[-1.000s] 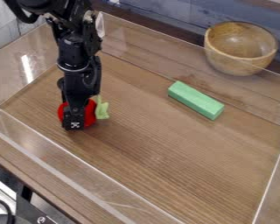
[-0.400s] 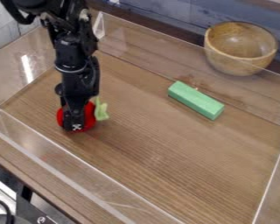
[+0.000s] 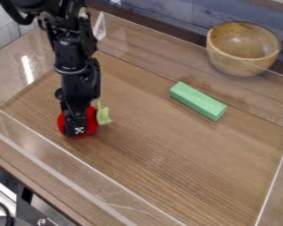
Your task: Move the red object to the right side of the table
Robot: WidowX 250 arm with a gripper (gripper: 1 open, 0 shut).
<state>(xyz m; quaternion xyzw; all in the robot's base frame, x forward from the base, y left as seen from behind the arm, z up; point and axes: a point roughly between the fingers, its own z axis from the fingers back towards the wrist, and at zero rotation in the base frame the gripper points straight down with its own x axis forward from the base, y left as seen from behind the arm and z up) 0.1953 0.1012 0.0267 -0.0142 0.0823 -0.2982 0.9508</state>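
Brown wood-grain tabletop is spreading under everything, and this table (image 3: 168, 154) is carrying its things inside low clear walls, with dark blue-gray planks showing behind the wooden bowl (image 3: 242, 48). Taking that bowl as the landmark, the green rectangular block (image 3: 198, 101) is lying nearer the camera and a little to the left of it in the view, apart from it. The red strawberry toy (image 3: 75, 122) is resting well apart from the bowl, on the far left of the view and closer to the camera, with its light green stem (image 3: 103, 115) pointing toward the bowl's side of the table. Above the toy, the black robot arm (image 3: 73, 48) is reaching down, and its claw (image 3: 77, 124) is closing around the red body, the fingers drawn in as far as the toy is letting them and gripping it. Black finger parts are covering some of the red surface. Compared with the earlier frames, the arm and claw are sitting in nearly the same place, still on the bowl's left, while the claw is now holding the toy. The bowl and the green block are staying exactly where they were.
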